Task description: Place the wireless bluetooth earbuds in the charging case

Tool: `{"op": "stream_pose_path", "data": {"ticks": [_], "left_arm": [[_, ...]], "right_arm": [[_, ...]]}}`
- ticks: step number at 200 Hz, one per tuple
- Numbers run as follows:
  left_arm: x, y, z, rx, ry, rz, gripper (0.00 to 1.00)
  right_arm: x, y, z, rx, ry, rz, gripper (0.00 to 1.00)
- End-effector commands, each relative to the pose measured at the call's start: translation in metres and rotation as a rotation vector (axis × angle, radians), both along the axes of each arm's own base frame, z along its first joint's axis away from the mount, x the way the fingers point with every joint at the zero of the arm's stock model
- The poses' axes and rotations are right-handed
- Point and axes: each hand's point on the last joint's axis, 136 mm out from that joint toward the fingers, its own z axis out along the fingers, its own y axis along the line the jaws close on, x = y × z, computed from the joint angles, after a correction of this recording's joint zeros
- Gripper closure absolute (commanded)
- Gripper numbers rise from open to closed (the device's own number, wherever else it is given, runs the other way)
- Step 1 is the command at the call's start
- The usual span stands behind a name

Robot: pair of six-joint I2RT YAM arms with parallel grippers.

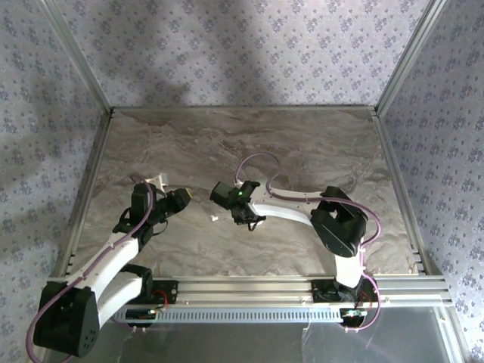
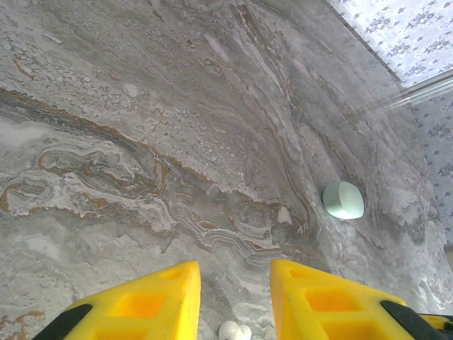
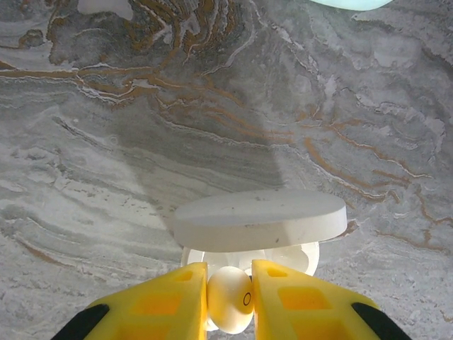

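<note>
Directly ahead of the right fingers: a white charging case (image 3: 260,219) stands open, its flat oval lid raised and seen edge-on, and its base sits just past the fingertips.
Contents of the case: pale rounded hollows show under the lid (whether anything sits in them cannot be told).
State of the right gripper (image 3: 228,273): the jaws are pinched tight on a wireless bluetooth earbud (image 3: 230,304), which fills the narrow gap between the two fingers.
Held earbud: glossy, cream-white and egg-shaped, with a small dark ring mark on its side. It is at the near rim of the case base, not down in a hollow.
State of the left gripper (image 2: 235,283): the jaws are partly apart with bare table between them, and they grip nothing.
Between the left fingers, back toward their roots: a loose earbud (image 2: 233,331) lies on the table. It is tiny, white, shiny and two-lobed (the frame edge cuts it off), and it touches neither finger.
Ahead and to the right of the left fingers: a mint case (image 2: 343,200), a smooth oval pebble with a paler face, well apart from the fingertips. Whether it is open or closed cannot be told.
Fingers: yellow plastic wedges with moulded recesses and black trim at their outer corners.
Lid of the white case: matte, with a few faint specks and a softly rounded edge.
Surface under both pairs of fingers: a table (image 2: 141,106) in grey marble pattern, with rust-brown veins and white streaks.
</note>
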Motion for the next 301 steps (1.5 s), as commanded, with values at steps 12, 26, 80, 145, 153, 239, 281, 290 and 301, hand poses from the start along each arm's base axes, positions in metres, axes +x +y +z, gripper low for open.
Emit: {"op": "stream_pose_path", "data": {"ticks": [12,26,80,145,153,239,281,290,301], "left_arm": [[0.002,-0.002,0.008,-0.023,-0.03,-0.008,0.67],[0.002,-0.002,0.008,-0.023,-0.031,-0.008,0.67],[0.002,-0.002,0.008,-0.023,-0.03,-0.008,0.67],[0.002,-0.002,0.008,-0.022,-0.031,-0.006,0.67],[0.002,-0.002,0.008,-0.023,-0.031,-0.007,0.67],[0.003,-0.002,0.008,-0.022,-0.032,-0.007,0.67],[0.002,-0.002,0.008,-0.023,-0.032,-0.007,0.67],[0.003,-0.002,0.009,-0.023,-0.034,-0.007,0.67],[0.003,-0.002,0.009,-0.022,-0.033,-0.006,0.67]], "right_arm": [[0.006,-0.006,-0.003,-0.044,-0.007,-0.026,0.77],[0.006,-0.005,-0.004,-0.044,-0.006,-0.025,0.77],[0.008,-0.005,-0.008,-0.05,-0.003,-0.027,0.77],[0.011,-0.005,-0.011,-0.054,-0.002,-0.03,0.77],[0.011,-0.005,-0.012,-0.056,0.0,-0.03,0.77],[0.011,-0.004,-0.015,-0.054,0.008,-0.028,0.74],[0.009,-0.002,-0.009,-0.036,0.007,-0.023,0.66],[0.008,-0.002,-0.007,-0.032,0.006,-0.02,0.66],[0.008,0.0,-0.005,-0.021,0.005,-0.019,0.66]]}}
